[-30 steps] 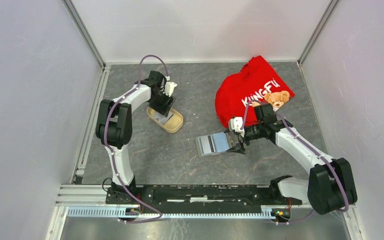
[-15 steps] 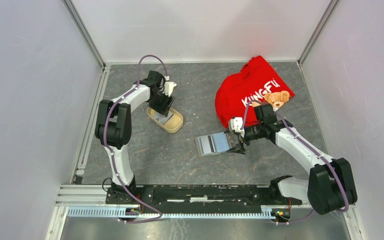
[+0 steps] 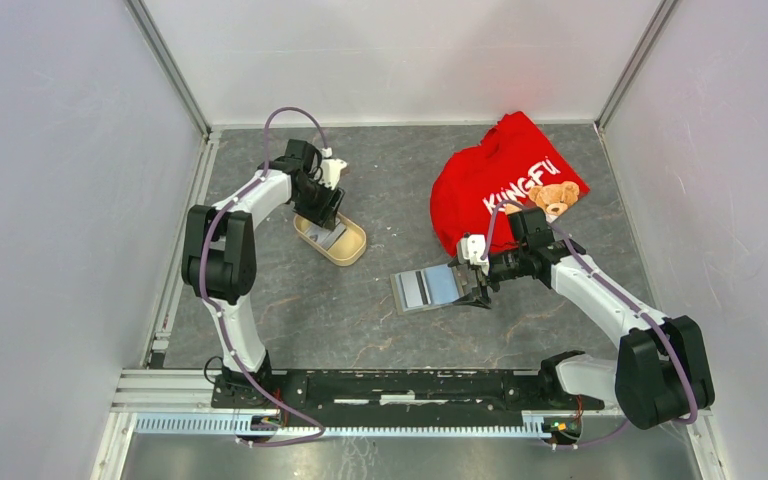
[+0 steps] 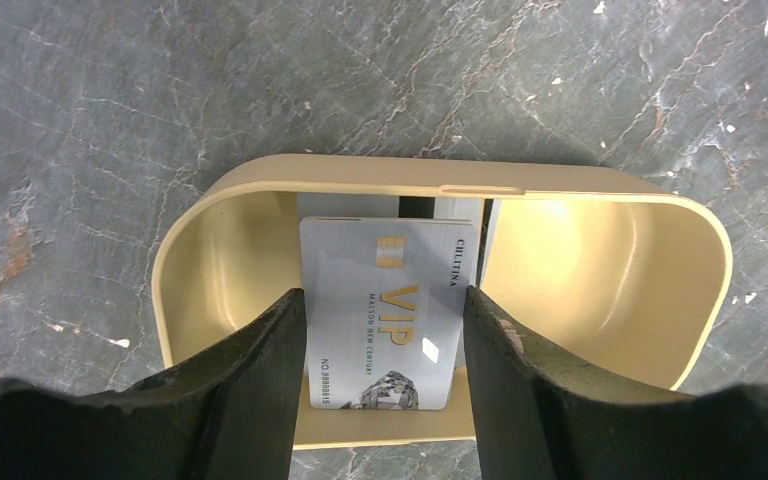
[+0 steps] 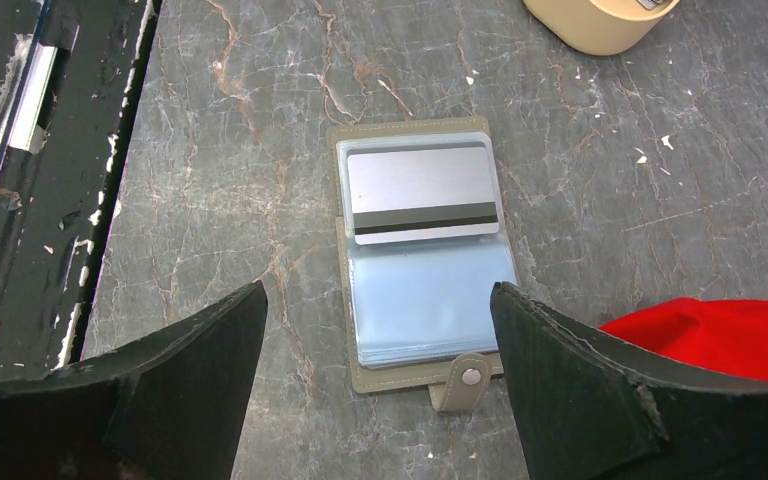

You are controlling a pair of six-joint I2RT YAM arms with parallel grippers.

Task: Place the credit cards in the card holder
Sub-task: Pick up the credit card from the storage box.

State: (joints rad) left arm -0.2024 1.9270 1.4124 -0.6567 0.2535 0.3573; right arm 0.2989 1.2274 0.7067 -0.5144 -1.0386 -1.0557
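Grey marbled table (image 3: 380,330) inside pale walls, and I read the overhead first; the left gripper (image 3: 325,210) is down in the beige tray (image 3: 352,254) at the far left, the right gripper (image 3: 480,285) sits at the near-right end of the open card holder (image 3: 425,288), with the red shirt (image 3: 500,180) just behind it; the holder lies well off to the left gripper's right, so the right arm is much the nearer one, and bare table runs between tray and holder.

Left wrist: the jaws are pressed against both long edges of a silver VIP card (image 4: 385,310), which I judge pinched; its long axis runs along the fingers, its near end over the tray's near rim; more cards (image 4: 415,207) peek out ahead of it, too hidden to count.

Right wrist: the jaws stand wide and hold nothing, one on each side of the holder; a striped card (image 5: 420,190) fills the pocket farther from the fingers, the nearer clear pocket (image 5: 430,300) looks free; the holder's length points away from the wrist; the shirt crowds the right finger, the tray is far ahead.
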